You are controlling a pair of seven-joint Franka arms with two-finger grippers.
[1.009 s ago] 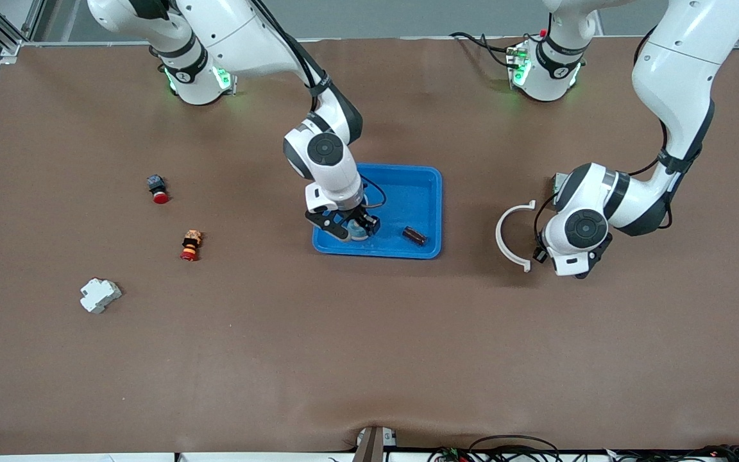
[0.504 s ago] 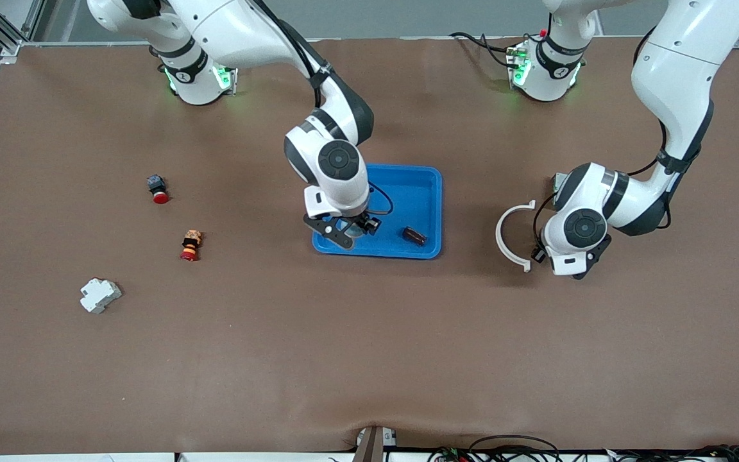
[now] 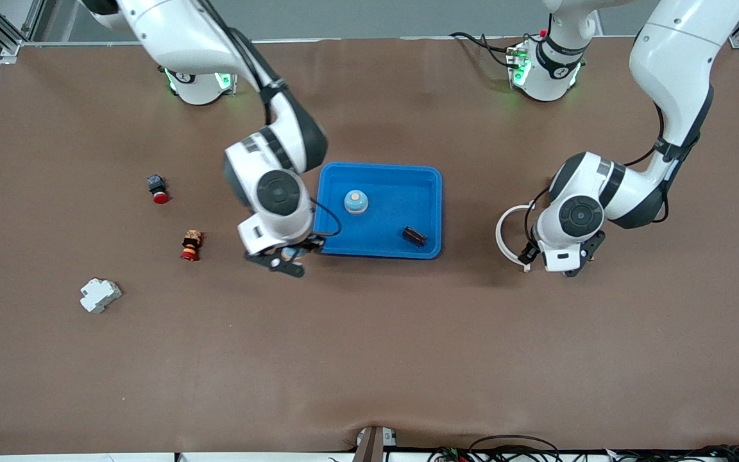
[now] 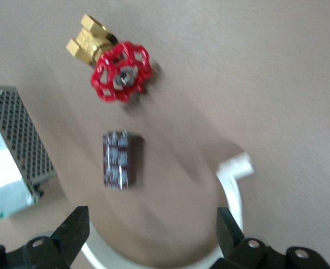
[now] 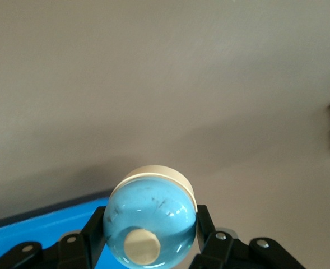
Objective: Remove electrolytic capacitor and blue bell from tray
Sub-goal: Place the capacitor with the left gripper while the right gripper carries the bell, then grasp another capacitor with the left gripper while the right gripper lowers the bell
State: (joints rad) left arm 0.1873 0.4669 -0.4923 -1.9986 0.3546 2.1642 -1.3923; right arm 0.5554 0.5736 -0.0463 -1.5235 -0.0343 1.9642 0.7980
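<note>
Bell removal in hand: the right gripper (image 3: 286, 256), jaws fairly wide, grips a glossy blue domed bell (image 5: 150, 221) over the table, just beside the shallow blue plastic tray (image 3: 430, 176). Next it should lower and release. The left gripper (image 4: 150, 218) gapes wide and empty above a dark cylindrical capacitor (image 4: 119, 159) on the table. Another dark capacitor (image 3: 414, 235) and a second bell (image 3: 356, 201) lie in the tray.

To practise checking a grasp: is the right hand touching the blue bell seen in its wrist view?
Touching. The right wrist view shows the right hand with a finger pressed against each side of the blue bell, and no gap at either side.
</note>
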